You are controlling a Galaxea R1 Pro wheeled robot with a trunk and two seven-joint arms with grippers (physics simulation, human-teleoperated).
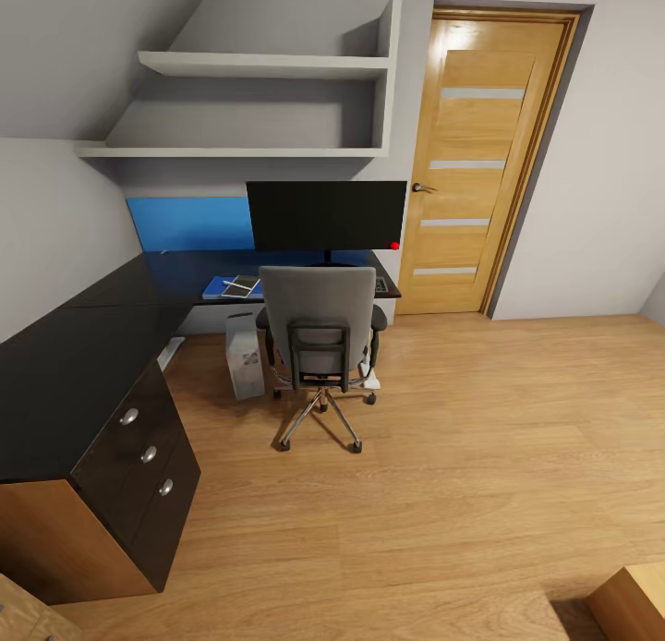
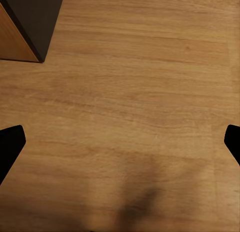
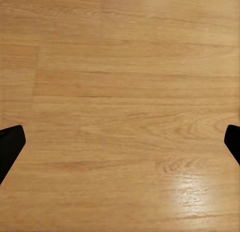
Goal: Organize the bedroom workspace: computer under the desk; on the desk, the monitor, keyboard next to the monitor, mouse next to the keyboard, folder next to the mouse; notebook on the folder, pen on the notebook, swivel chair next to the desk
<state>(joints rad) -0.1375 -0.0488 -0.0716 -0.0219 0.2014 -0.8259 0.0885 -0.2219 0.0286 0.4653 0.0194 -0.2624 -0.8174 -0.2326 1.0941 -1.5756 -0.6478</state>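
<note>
In the head view the black-topped desk [image 1: 83, 345] runs along the left wall and back corner. The monitor [image 1: 325, 214] stands on its far part. The grey swivel chair [image 1: 319, 332] sits pushed up to the desk, its back toward me. The silver computer [image 1: 245, 353] stands on the floor under the desk, left of the chair. The blue folder [image 1: 212, 290] lies on the desk with the notebook [image 1: 246, 283] and pen [image 1: 236, 291] on it. A strip of keyboard [image 1: 380, 284] shows past the chair's back. The mouse is hidden. My left gripper [image 2: 120, 142] and right gripper [image 3: 120, 142] hang open over bare floor.
The oak door [image 1: 480, 161] is shut at the back right. Grey wall shelves [image 1: 268, 105] hang above the monitor. The desk's black drawer unit [image 1: 139, 456] juts out at near left, its corner [image 2: 30, 21] also in the left wrist view. A wooden box corner [image 1: 633, 604] sits at bottom right.
</note>
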